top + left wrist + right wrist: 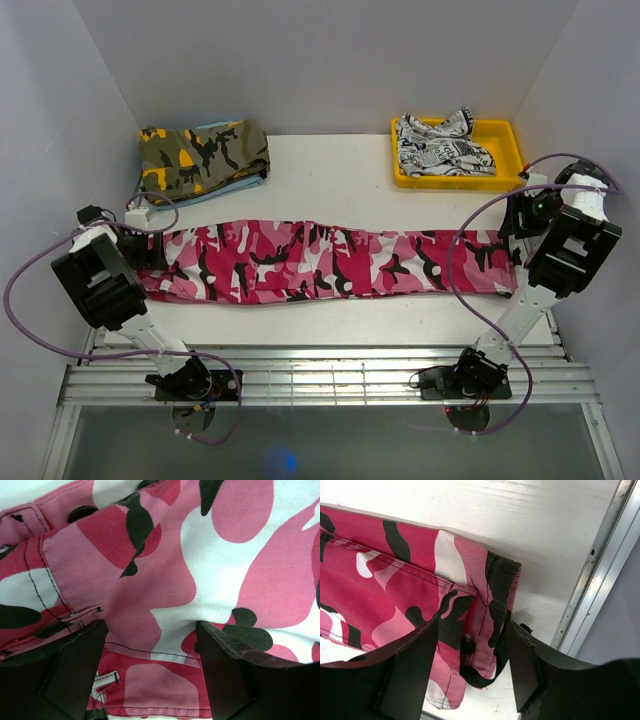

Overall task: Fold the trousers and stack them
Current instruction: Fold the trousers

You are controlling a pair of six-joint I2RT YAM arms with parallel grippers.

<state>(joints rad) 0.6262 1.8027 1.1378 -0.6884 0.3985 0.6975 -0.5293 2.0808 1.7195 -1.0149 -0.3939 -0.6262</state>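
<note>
Trousers (pixel 330 262) lie stretched L–R across mid table (pixel 330 165), waist end at L, leg hems at R. Behind them, back-L corner: folded garment (pixel 203 158). Back-R corner: tray (pixel 506 148) w/ another garment (pixel 443 145) in it. L gripper (pixel 150 630) sits over waist end, R gripper (pixel 472 630) over hems. Rails (pixel 330 375) run along near edge, arm bases on them.

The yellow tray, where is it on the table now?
In the top external view, the yellow tray sits at the far right corner of the table, holding a white garment with black print, beyond the right end of the pink camouflage trousers.
</note>
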